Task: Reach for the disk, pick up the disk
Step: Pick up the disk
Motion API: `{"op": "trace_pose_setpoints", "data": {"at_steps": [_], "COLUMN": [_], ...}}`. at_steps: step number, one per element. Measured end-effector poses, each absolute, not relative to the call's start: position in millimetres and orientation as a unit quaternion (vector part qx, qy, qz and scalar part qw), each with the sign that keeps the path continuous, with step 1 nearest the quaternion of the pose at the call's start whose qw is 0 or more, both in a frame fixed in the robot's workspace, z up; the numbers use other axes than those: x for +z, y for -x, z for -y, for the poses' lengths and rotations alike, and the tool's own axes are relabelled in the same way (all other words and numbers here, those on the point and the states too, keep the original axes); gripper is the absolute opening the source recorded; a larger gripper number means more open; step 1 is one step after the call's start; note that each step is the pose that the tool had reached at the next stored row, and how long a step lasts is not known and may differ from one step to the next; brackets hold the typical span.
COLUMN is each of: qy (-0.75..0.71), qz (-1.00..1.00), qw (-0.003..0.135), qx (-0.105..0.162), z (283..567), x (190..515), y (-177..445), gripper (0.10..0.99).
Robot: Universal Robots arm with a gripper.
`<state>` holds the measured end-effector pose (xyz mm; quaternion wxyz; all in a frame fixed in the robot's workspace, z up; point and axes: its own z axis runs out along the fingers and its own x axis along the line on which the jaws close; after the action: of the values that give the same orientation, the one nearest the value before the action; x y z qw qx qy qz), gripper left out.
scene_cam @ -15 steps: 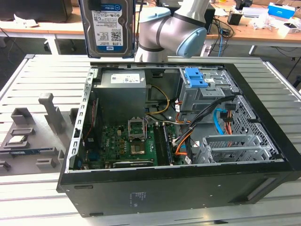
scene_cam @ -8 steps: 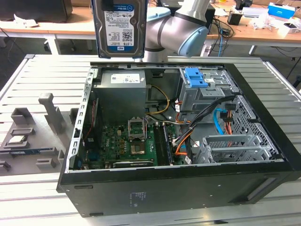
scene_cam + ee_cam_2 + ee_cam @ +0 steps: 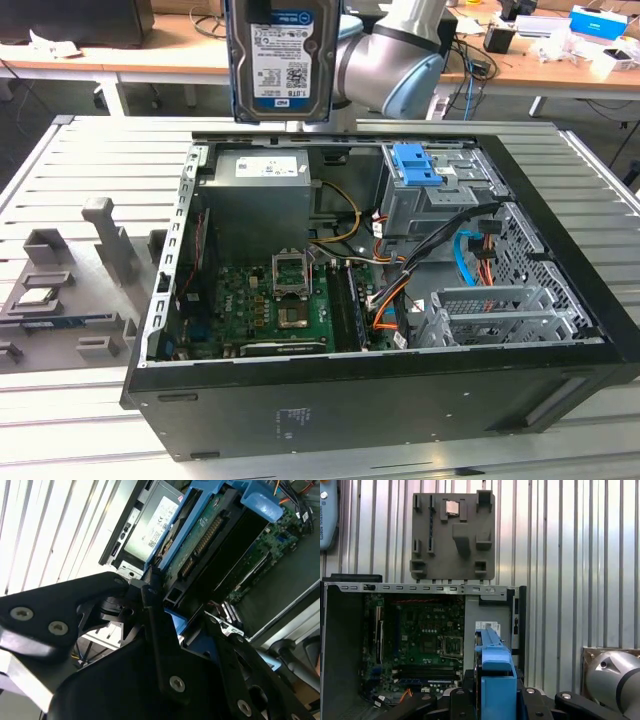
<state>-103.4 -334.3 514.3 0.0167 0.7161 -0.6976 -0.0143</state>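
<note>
Exterior view shows the disk (image 3: 279,60) hanging clear above the open computer case (image 3: 560,330), label facing outward. In the second wrist view the gripper (image 3: 182,605) pinches the disk between its jaws. Reach and pickup are judged complete.

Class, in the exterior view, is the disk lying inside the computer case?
No, the disk hangs upright above the open computer case, clear of it.
</note>
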Motion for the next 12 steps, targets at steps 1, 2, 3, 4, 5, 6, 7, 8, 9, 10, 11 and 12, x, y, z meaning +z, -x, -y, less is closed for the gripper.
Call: {"op": "trace_pose_setpoints", "data": {"at_steps": [1,2,3,4,5,6,7,8,9,10,11,12], "qy": [-0.716,-0.716,-0.716,-0.716,-0.716,-0.716,-0.716,-0.716,-0.716,-0.716,-0.716,-0.716], "qz": [0.698,0.698,0.698,0.698,0.698,0.698,0.698,0.698,0.698,0.698,0.698,0.698], "qw": [0.017,0.017,0.017,0.017,0.017,0.017,0.017,0.017,0.017,0.017,0.017,0.017], "qx": [-0.014,-0.014,-0.014,-0.014,-0.014,-0.014,-0.014,-0.014,-0.014,-0.014,-0.014,-0.014], "z": [334,334,334,334,334,334,334,334,334,334,334,334], "x": [514,513,512,510,509,509,508,507,506,505,504,504], "y": [102,100,98,95,92,90,88,86,84,82,80,78], "gripper": [0.369,0.369,0.369,0.369,0.369,0.369,0.369,0.369,0.369,0.369,0.369,0.369]}}
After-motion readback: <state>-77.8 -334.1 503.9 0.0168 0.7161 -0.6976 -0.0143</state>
